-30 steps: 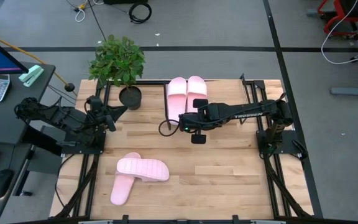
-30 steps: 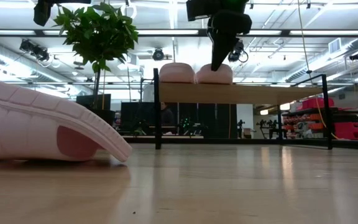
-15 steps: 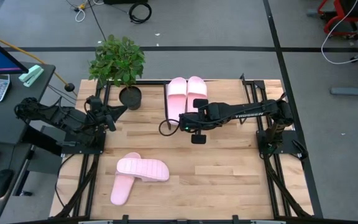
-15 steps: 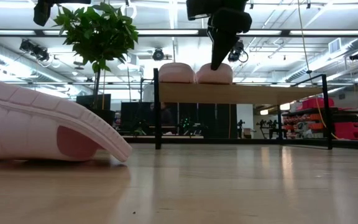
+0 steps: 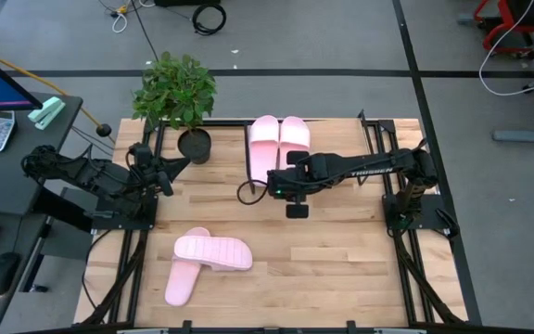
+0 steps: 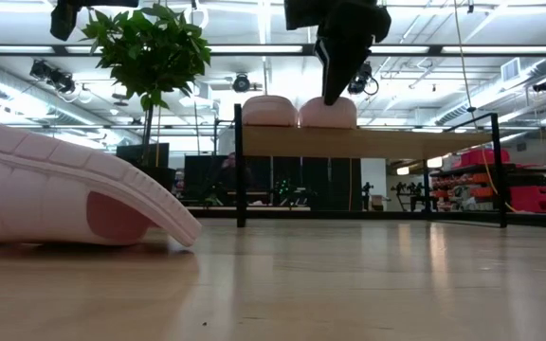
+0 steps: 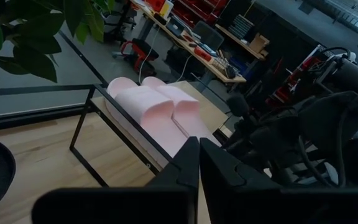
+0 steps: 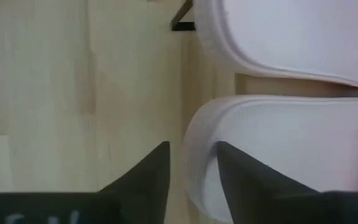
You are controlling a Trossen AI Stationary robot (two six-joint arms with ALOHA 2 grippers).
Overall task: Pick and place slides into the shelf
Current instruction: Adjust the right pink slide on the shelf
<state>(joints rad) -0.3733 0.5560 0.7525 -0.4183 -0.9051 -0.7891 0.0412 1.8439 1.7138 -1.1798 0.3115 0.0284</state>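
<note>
Two pale pink slides lie side by side on the slanted shelf, and show in the low view. Two more slides lie on the table near the front left, one resting partly on the other. My right gripper is open, pointing down at the heel end of the right-hand shelf slide. One finger is over the slide and the other is over bare wood. My left gripper is shut and empty at the table's left, beside the plant pot. My right gripper stands astride the heel rim of the right-hand shelf slide, coming from above. I cannot tell whether either finger touches the slide. The slide lies on the shelf board.
A potted plant stands at the table's far left corner, close to the shelf's black frame. The shelf board to the right of the two slides is bare. A desk with a monitor stands beyond the table's left edge.
My right gripper has drawn back a little toward the table's near edge, staying above the heel end of the right-hand shelf slide. That slide has shifted slightly toward the near edge too; the other slides have kept their places.
</note>
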